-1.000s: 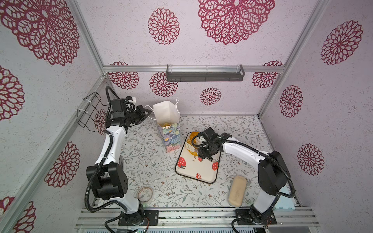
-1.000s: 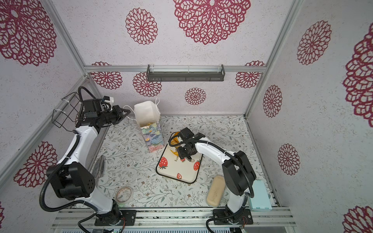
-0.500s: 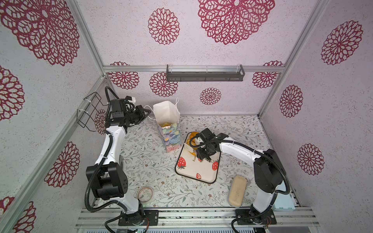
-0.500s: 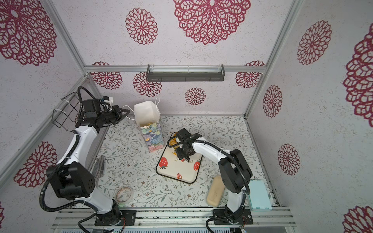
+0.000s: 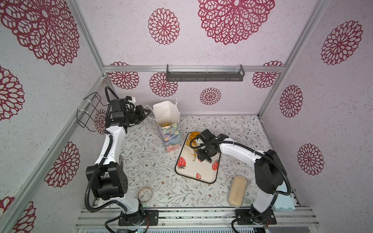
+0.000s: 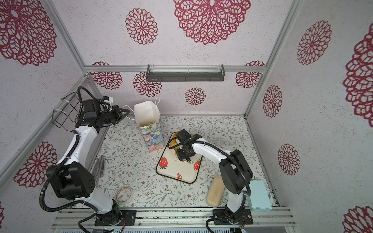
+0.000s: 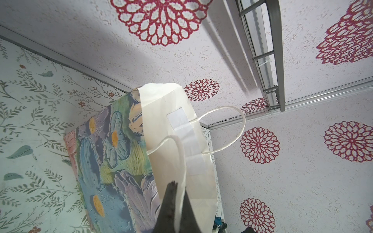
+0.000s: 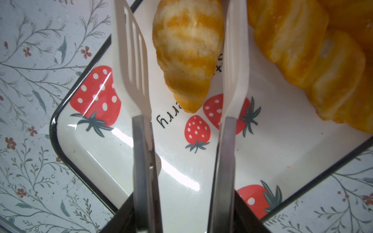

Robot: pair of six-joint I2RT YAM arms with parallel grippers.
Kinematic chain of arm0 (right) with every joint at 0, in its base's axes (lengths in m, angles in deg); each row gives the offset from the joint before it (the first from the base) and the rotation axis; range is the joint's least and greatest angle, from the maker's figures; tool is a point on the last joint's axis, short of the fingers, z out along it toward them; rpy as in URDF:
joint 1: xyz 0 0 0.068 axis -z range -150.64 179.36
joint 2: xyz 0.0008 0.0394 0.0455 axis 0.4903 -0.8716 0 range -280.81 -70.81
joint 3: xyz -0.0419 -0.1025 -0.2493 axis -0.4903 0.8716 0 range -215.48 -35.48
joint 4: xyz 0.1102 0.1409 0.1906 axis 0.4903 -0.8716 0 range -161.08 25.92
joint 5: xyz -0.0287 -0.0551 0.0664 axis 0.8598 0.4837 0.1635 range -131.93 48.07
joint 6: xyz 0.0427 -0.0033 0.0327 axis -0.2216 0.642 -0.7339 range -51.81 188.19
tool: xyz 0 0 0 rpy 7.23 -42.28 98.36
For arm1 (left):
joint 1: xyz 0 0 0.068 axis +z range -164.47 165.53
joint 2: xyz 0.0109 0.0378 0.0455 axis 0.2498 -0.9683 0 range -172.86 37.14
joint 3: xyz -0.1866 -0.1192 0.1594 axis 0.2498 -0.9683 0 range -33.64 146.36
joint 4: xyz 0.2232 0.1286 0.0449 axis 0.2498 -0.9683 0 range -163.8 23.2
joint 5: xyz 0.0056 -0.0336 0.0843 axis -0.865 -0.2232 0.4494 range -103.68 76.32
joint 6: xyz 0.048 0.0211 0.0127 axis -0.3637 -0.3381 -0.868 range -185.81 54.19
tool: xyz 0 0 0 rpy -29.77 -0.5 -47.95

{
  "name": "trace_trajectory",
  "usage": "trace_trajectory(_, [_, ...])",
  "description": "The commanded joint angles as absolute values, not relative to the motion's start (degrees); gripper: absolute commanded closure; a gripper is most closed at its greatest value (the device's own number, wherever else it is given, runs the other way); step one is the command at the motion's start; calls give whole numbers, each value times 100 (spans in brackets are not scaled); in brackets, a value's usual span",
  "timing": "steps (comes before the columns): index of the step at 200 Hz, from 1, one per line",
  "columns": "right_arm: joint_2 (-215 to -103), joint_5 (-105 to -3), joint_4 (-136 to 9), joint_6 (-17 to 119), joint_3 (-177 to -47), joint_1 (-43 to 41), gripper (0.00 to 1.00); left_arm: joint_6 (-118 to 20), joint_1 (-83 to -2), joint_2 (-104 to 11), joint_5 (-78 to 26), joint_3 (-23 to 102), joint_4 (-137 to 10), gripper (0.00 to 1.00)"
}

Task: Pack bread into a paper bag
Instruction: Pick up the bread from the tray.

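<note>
Croissant lengthwise btw tongs, tip handle-ward

The table has a floral-patterned surface. At 11 o'clock the paper bag stands upright. A strawberry-print tray lies flat at centre, just beside the bag. A beige block lies at 5 o'clock and a round patterned disc at 7 o'clock.

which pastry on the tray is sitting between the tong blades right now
The small striped croissant, banded pale and orange: it lies between the two white blades of the tongs. The long twisted loaf beside it lies outside them.
</note>
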State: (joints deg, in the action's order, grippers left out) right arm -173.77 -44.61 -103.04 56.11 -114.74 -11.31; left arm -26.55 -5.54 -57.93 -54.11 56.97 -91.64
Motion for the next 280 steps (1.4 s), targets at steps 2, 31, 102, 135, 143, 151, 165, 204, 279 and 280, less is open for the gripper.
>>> trace_trajectory(2, [-17316, -4300, -10371, 5655, -11686, -1151, 44, -2650, -506, -5778, -5429, 5792, -9108, 100])
trace_trajectory(31, [-17263, -4282, -10389, 5652, -11652, -1151, 47, -2634, -506, -5778, -5438, 5786, -9097, 100])
trace_trajectory(102, [-16962, -4178, -10355, 5626, -11504, -1151, 60, -2635, -506, -5785, -5429, 5778, -9096, 100])
trace_trajectory(135, [-16583, -4058, -10336, 5582, -11427, -1142, 62, -2626, -506, -5787, -5429, 5773, -9088, 100])
trace_trajectory(143, [-16495, -4037, -10352, 5572, -11418, -1142, 62, -2626, -506, -5787, -5429, 5777, -9088, 100])
trace_trajectory(151, [-16408, -4015, -10362, 5547, -11410, -1143, 63, -2625, -509, -5787, -5429, 5767, -9085, 100])
trace_trajectory(165, [-16275, -3972, -10387, 5517, -11401, -1142, 64, -2620, -506, -5793, -5429, 5768, -9080, 100])
trace_trajectory(204, [-15954, -3844, -10467, 5446, -11459, -1133, 66, -2612, -511, -5800, -5420, 5751, -9071, 100])
trace_trajectory(279, [-15595, -3754, -10687, 5405, -12113, -1133, 66, -2615, -511, -5796, -5420, 5751, -9062, 100])
trace_trajectory(280, [-15588, -3754, -10683, 5404, -12119, -1133, 66, -2616, -508, -5796, -5420, 5751, -9062, 100])
